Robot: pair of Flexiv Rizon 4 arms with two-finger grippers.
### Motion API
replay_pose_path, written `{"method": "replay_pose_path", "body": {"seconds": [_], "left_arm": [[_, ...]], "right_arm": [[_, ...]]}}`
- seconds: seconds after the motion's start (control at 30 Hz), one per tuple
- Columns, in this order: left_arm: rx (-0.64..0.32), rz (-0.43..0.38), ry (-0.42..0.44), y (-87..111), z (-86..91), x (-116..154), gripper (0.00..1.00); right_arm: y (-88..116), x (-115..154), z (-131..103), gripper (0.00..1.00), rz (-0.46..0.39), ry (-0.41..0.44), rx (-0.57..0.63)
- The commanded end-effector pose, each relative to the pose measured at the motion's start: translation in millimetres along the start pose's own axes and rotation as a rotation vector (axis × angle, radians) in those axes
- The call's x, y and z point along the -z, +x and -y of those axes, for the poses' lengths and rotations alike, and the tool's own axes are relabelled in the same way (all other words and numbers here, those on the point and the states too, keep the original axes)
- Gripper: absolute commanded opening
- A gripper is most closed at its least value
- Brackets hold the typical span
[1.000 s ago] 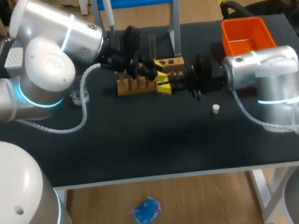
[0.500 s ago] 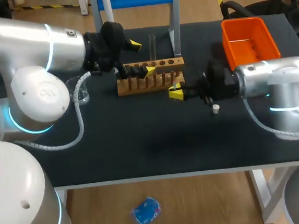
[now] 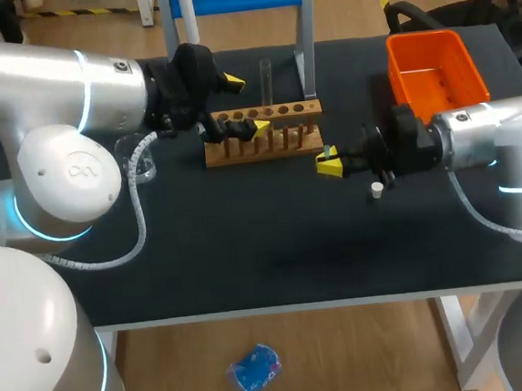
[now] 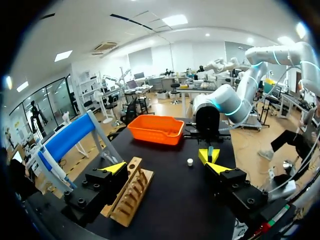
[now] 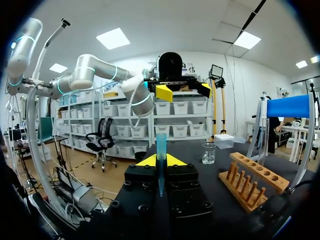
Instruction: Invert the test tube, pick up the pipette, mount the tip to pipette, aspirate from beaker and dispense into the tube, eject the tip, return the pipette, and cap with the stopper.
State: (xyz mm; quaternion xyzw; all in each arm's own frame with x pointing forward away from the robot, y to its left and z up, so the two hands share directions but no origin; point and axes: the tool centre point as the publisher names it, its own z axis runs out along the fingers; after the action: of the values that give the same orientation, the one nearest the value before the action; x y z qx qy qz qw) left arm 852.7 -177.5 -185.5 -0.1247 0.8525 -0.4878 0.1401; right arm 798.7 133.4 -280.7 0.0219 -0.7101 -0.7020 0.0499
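The pipette tip [image 5: 161, 150], a slim teal one, stands clamped in the right end effector [image 3: 330, 164], which has drawn back from the wooden rack [image 3: 265, 133] to the frame's centre right, near the white stopper [image 3: 378, 190]. The left end effector [image 3: 247, 103], fingers apart and empty, has retreated to the rack's upper left. Tip preparation looks underway; the pipette [image 3: 187, 19] hangs untouched.
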Motion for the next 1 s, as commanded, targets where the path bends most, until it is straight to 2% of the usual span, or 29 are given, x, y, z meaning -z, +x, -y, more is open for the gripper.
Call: {"method": "replay_pose_path", "body": {"seconds": [0.03,0.2,0.27,0.33,0.53,0.63,1.0], "left_arm": [[0.000,-0.003,0.002,-0.4,-0.3,1,1.00],[0.000,-0.003,0.002,-0.4,-0.3,1,1.00],[0.014,0.016,0.010,-13.1,-3.2,6,1.00],[0.044,0.027,0.065,-25.2,-5.4,10,1.00],[0.065,0.161,0.102,-63.8,-11.0,22,1.00],[0.109,0.279,0.097,-85.5,-13.1,25,1.00],[0.109,0.279,0.097,-85.5,-13.1,25,1.00]], "right_arm": [[1,0,0,0.00,0.001,0.002,0.000],[1,0,0,0.00,0.001,0.002,0.000],[2,12,3,0.00,0.023,-0.016,0.001],[5,22,4,0.00,0.037,-0.020,-0.004],[14,43,7,0.00,0.035,-0.015,-0.005],[14,43,7,0.00,0.035,-0.015,-0.005],[14,43,7,0.00,0.035,-0.015,-0.005]]}}
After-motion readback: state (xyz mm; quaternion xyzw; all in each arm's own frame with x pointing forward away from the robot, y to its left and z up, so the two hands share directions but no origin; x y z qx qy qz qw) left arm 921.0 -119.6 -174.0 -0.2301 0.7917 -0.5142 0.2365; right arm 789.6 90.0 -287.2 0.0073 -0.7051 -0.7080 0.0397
